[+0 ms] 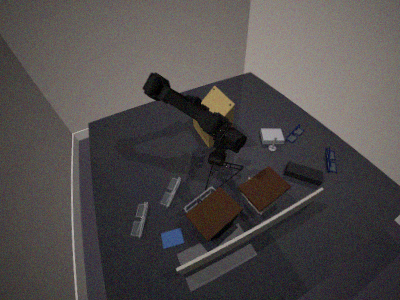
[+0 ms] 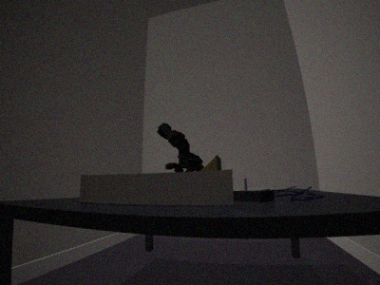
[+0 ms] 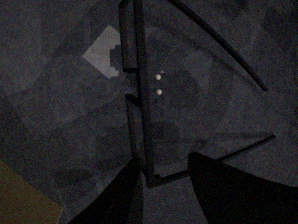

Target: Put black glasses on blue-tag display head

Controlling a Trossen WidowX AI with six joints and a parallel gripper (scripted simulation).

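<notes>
The two black fingers [image 1: 216, 158] [image 2: 172, 166] stand partway open with nothing gripped; in the wrist view they flank the near hinge corner and part of a temple. Beyond their tips, the black thin-framed glasses [image 1: 232, 165] [image 3: 144, 100] lie ahead of the gripper on the dark bench [image 1: 150, 185] [image 2: 157, 216]. They look light and fairly stiff, but the slim temples could flex or slip. I'd judge the bridge the best hold, leaving both temples free; a pinch at this corner may let the frame swing.

The front's long axis runs up and down the wrist view, and both temples reach rightward. From the top, the front lies roughly left to right, temples toward the lower side, where two brown square panels [image 1: 214, 214] [image 1: 265, 188] stand. Past the glasses' near end, a yellow block [image 1: 217, 102] [image 2: 214, 164] [image 3: 25, 200] sits at lower left in the wrist view. I cannot tell which display head bears the blue tag.
</notes>
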